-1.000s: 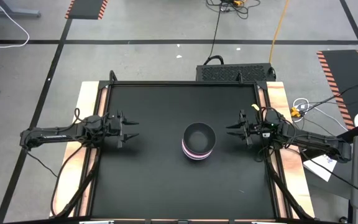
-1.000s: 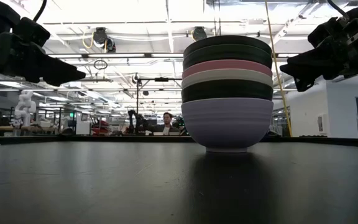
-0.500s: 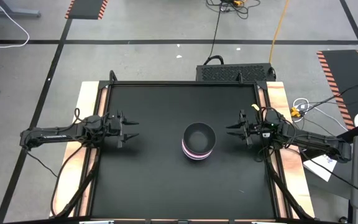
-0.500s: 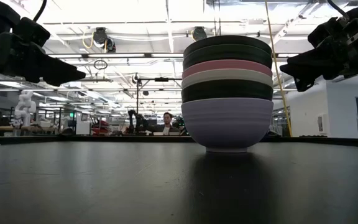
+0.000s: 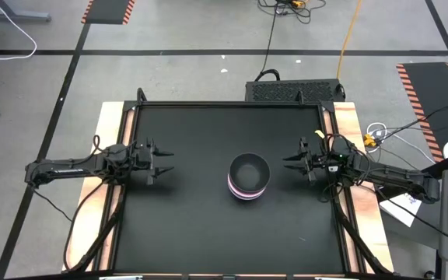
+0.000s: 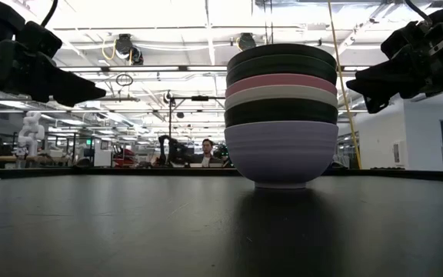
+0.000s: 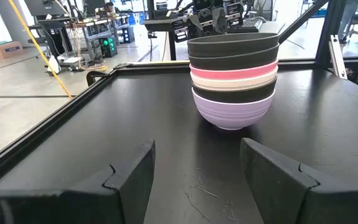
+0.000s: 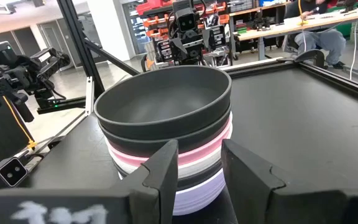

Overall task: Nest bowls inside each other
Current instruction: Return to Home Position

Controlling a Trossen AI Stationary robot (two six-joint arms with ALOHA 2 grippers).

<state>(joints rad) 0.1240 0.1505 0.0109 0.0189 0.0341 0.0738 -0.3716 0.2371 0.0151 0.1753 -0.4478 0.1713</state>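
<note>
All six bowls sit nested in one stack [image 5: 248, 178] right of the table's middle, the lavender bowl [image 6: 281, 152] at the bottom resting on the black tabletop, then black, white, pink and two black on top [image 7: 232, 45]. My left gripper [image 5: 166, 162] hovers open near the table's left edge, well left of the stack. My right gripper [image 5: 288, 162] hovers open just right of the stack, fingers pointing at it; in the right wrist view the stack [image 8: 166, 124] fills the space beyond the fingers.
The black tabletop [image 5: 201, 225] has a raised rim [image 5: 228, 104]. A grey box [image 5: 294, 89] stands behind the far edge. Cables and a keyboard lie off the table's right side. A person [image 6: 207, 151] sits far off in the room behind.
</note>
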